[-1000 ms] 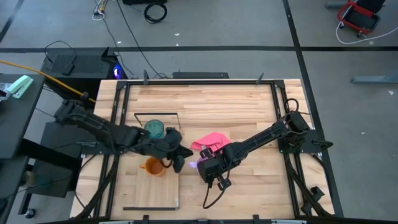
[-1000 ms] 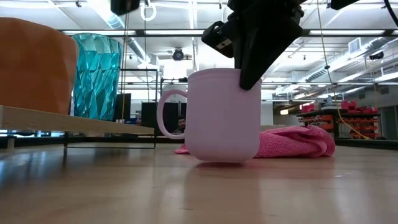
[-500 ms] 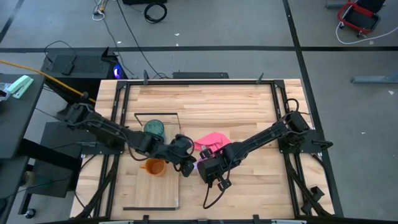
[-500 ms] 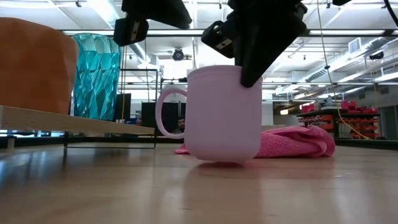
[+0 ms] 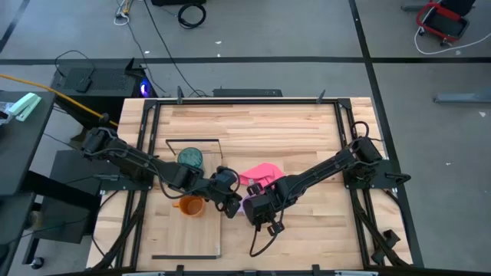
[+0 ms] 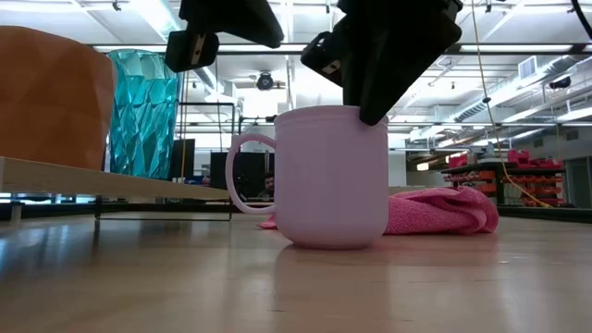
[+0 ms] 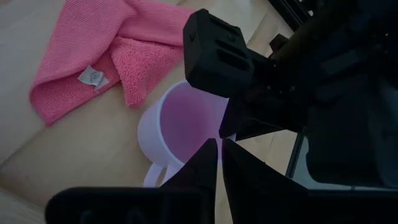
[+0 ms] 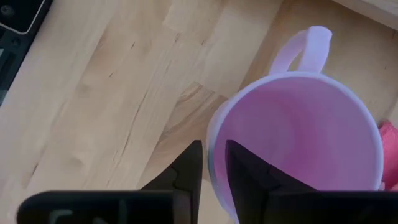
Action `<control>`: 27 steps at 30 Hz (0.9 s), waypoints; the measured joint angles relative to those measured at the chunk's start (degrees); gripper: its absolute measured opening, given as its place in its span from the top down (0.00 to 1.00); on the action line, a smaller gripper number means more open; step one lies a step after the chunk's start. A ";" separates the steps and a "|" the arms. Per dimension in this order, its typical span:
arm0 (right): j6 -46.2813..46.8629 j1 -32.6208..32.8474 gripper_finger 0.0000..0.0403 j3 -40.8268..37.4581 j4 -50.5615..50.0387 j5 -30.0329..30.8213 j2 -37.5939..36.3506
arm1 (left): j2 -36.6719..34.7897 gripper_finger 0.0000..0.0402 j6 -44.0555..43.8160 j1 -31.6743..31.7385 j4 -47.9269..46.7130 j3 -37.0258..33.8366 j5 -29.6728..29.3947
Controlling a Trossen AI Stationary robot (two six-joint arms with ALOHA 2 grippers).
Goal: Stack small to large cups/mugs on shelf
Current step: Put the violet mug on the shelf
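The shelf (image 5: 201,230) carries the tumbler (image 5: 191,159) and orange mug (image 5: 190,205). Beside it, the lilac mug (image 6: 331,176) now rests flat on the table, right gripper (image 8: 212,163) open around its rim. Left gripper (image 7: 219,163), fingers together, has edged closer.

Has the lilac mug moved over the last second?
Yes. The lilac mug was lifted and tilted; it now sits flat, slightly left against the pink cloth.

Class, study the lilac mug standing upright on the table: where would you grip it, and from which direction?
Grip the lilac mug by its rim wall from above, one finger inside, one outside. It stands upright, mouth open, and its handle sticks sideways, so choose rim away from that.
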 joint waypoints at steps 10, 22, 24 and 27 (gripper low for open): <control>6.28 -0.02 0.78 0.00 -2.39 0.41 -7.06 | -0.02 0.89 -2.87 0.07 -0.82 0.00 1.87; 20.80 0.63 0.78 -12.25 -2.35 5.71 -16.81 | 0.09 0.89 -3.03 2.05 -1.69 0.00 2.49; 23.19 0.63 0.78 -16.03 1.91 5.77 -17.16 | 0.61 0.89 -2.85 2.05 -1.68 0.00 2.57; 24.54 0.63 0.78 -19.97 9.72 5.53 -17.08 | 1.68 0.90 -2.84 2.05 -1.66 0.00 3.86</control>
